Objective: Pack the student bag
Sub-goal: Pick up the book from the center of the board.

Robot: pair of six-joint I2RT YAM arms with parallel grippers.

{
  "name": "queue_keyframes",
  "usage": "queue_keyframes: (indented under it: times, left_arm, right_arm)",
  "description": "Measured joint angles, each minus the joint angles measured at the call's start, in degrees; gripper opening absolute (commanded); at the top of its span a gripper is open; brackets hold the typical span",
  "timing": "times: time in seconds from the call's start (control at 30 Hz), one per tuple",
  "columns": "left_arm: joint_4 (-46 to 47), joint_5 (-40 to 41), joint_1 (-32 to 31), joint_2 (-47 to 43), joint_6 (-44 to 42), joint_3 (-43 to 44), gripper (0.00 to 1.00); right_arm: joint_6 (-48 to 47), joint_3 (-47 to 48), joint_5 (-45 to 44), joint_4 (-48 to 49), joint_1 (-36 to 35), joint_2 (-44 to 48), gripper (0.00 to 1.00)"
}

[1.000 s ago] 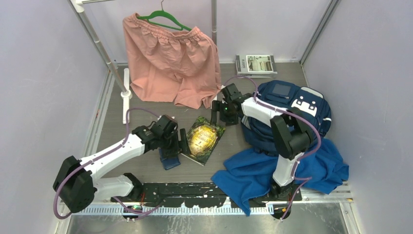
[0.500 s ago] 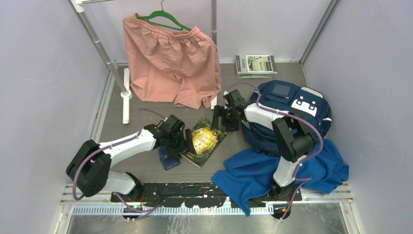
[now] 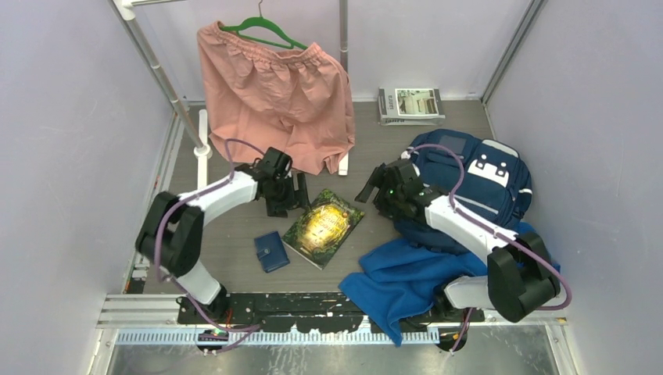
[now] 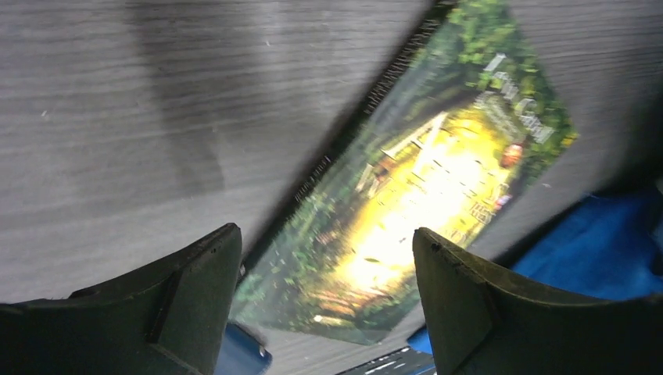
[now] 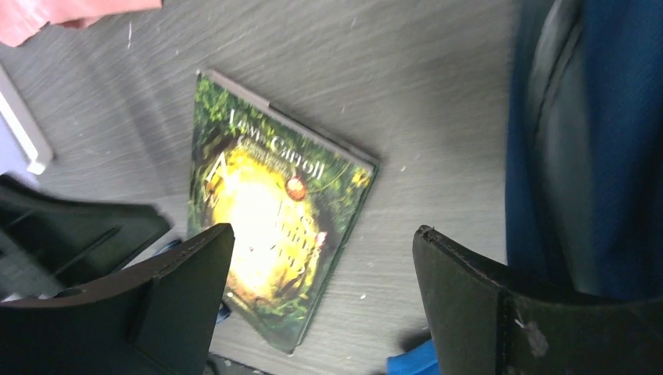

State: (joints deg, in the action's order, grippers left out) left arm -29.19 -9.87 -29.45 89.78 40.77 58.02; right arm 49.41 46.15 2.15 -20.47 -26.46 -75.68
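Evidently soft and floppy, the student bag (image 3: 477,176) lies slumped at the right rear of the table (image 3: 234,262), touching the blue cloth (image 3: 422,277). It would likely sag when lifted, so a strap or the top rim looks like the best hold. Its opening is hidden, so its contents cannot be told, while the left gripper (image 4: 327,266) and right gripper (image 5: 324,266) hang wide open and empty above the book (image 3: 323,226).
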Motion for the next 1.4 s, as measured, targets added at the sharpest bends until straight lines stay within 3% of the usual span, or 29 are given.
queue_keyframes:
  times: [0.17,0.37,0.63,0.97,1.2,1.3,1.4]
  left_arm:
    - [-0.33,-6.10,0.68,9.84,-3.63,2.62,0.77]
    - [4.44,-12.37,0.61,10.71,-3.41,1.86,0.77]
    - [7.85,-15.52,2.03,9.90,-2.21,-0.66,0.77]
    - [10.95,-17.33,2.32,9.64,-0.76,-1.97,0.76]
    - [13.35,-19.82,2.03,10.27,-0.17,-2.45,0.76]
    - [14.01,-20.37,1.95,10.29,0.13,-2.75,0.76]
    - [14.05,-20.33,1.95,10.29,0.33,-2.78,0.76]
  right_arm:
    - [9.68,-6.14,2.34,5.51,-4.85,-0.24,0.81]
    - [19.19,-8.85,9.44,17.03,-8.70,-10.60,0.58]
    - [22.64,-11.21,10.25,20.48,-8.20,-11.30,0.30]
    - [22.58,-12.41,8.94,19.78,-8.50,-5.16,0.31]
    - [22.93,-11.87,11.08,25.70,-9.81,-3.30,0.32]
    - [23.17,-11.87,11.87,27.96,-10.36,-4.92,0.24]
    - [23.78,-11.87,12.39,29.33,-10.45,-6.36,0.08]
